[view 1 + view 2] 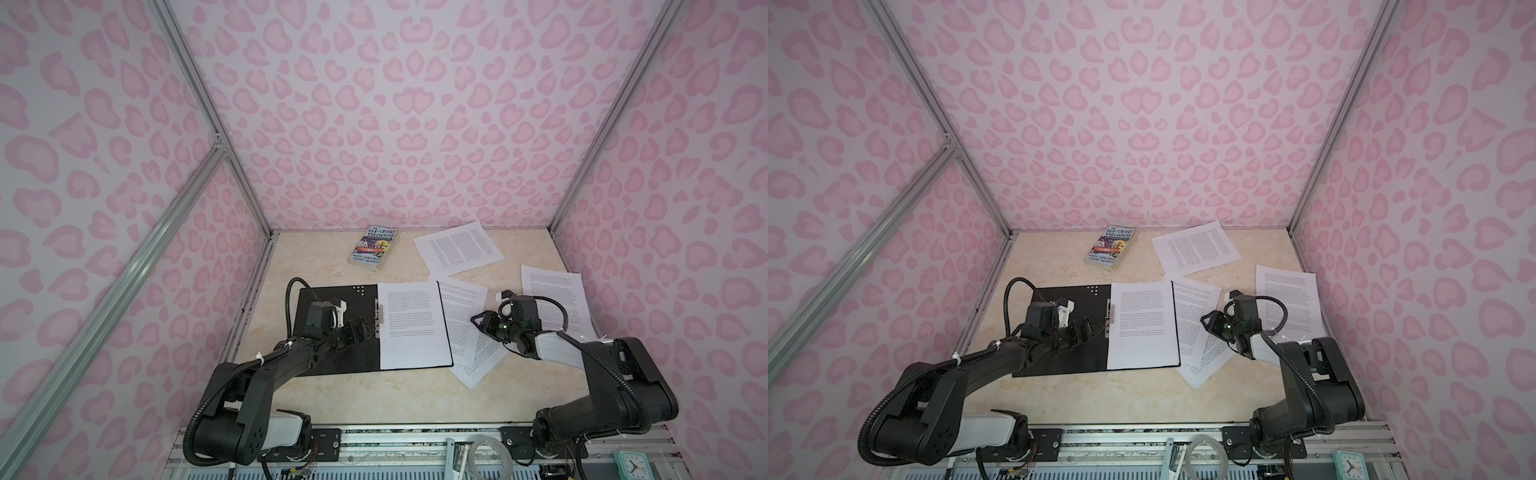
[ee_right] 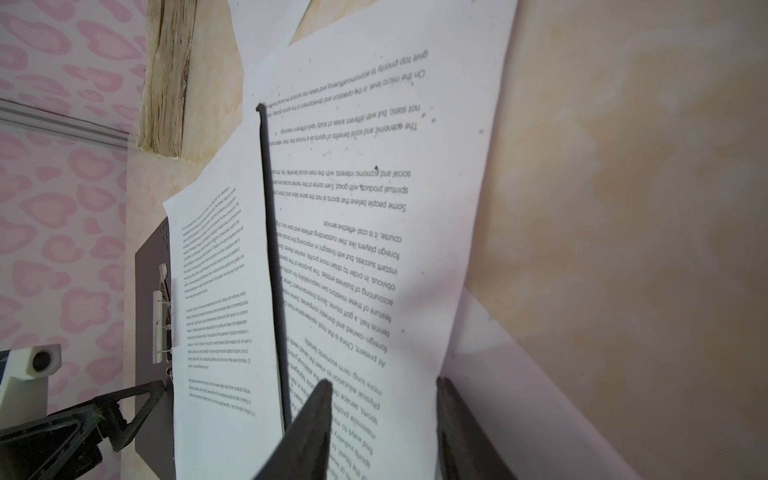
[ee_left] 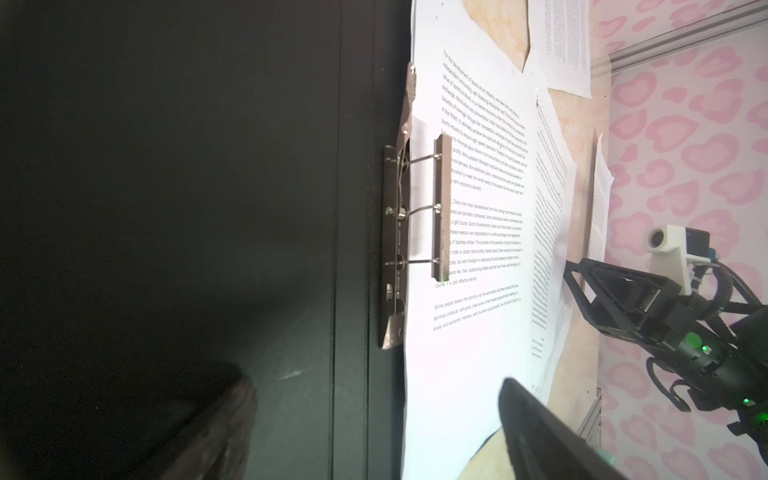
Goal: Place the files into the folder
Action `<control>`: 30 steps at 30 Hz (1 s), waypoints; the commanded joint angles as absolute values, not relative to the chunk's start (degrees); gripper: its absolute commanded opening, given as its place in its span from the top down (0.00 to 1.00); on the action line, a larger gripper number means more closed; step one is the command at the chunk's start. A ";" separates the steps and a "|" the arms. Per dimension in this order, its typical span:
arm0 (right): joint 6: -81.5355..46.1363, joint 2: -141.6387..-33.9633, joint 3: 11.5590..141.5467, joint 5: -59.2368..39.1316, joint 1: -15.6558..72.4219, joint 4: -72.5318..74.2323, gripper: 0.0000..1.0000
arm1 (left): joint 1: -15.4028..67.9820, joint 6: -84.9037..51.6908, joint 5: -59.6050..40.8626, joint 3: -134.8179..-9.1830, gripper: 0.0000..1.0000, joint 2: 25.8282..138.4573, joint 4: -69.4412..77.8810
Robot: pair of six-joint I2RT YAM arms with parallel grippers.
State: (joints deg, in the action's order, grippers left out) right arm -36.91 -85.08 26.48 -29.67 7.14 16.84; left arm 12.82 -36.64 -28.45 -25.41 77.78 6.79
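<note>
**Operator:** Where do things stand?

**Coach:** The folder (image 1: 349,361) lies open toward the left edge of the surface (image 1: 395,399), black inside up. One filed sheet (image 1: 413,324) sits in its right half, its edge by the metal spine clip (image 3: 399,216). The left half holds nothing. Your other files are outside the folder. The overlapping sheets (image 1: 461,311) lie against its right border, the far sheet (image 1: 457,247) is by the far edge, and another sheet (image 1: 557,299) is near the right edge.

**Operator:** And my claws?

**Coach:** Your left claw (image 1: 365,326) hangs spread wide over the folder's left half, just beside the clip, holding nothing. Your right claw (image 1: 478,322) is low over the overlapping sheets. In the right wrist view its fingers (image 2: 316,419) stand apart with the top page flat between them, so I judge nothing is pinched yet.

**Operator:** How do I take it well?

**Coach:** Catch only the top page, near its edge, so the ones beneath don't drag. Lift it low, carry it over the folder's right border and square it on the filed sheet. The paperback book (image 1: 374,249) at the far edge stays out.
</note>
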 commanded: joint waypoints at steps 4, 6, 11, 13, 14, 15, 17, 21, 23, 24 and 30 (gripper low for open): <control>-39.66 -84.57 24.99 -34.61 7.31 22.91 0.55 | 12.94 -37.35 -26.18 -25.05 0.07 78.59 0.09; -41.08 -84.28 24.04 -37.97 7.37 26.29 0.55 | 12.94 -37.35 -26.07 -25.04 0.07 78.54 0.02; -42.46 -82.84 22.26 -39.51 7.73 25.68 0.53 | 13.00 -37.37 -26.31 -25.05 0.07 78.67 0.17; -42.16 -82.30 21.27 -38.66 7.73 24.73 0.51 | 12.99 -37.44 -26.32 -25.03 0.07 78.73 0.11; -41.72 -81.98 20.82 -38.25 7.82 24.17 0.49 | 12.99 -37.44 -26.37 -25.05 0.07 78.66 0.18; -41.01 -81.92 20.57 -37.45 7.91 23.45 0.47 | 13.00 -37.44 -26.37 -25.05 0.07 78.72 0.23; -38.91 -81.82 20.80 -35.47 8.38 20.74 0.43 | 13.00 -37.50 -26.51 -25.05 0.07 78.68 0.25; -34.70 -81.38 22.16 -29.66 10.02 16.13 0.40 | 12.98 -37.53 -26.46 -24.97 0.07 78.72 0.33; -33.44 -81.52 22.91 -27.64 10.99 15.21 0.40 | 12.93 -37.53 -26.46 -24.99 0.07 78.74 0.35; -33.16 -81.65 23.03 -27.13 11.52 15.61 0.40 | 12.99 -37.50 -26.46 -24.98 0.07 78.75 0.27; -33.00 -83.79 23.64 -25.57 13.07 18.31 0.48 | 12.94 -37.51 -26.56 -24.98 0.07 78.62 0.25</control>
State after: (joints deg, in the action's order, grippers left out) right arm -33.98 -82.78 23.51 -28.01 12.67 18.15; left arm 12.86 -37.01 -28.53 -25.41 78.08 7.33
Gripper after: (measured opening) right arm 0.530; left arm 0.930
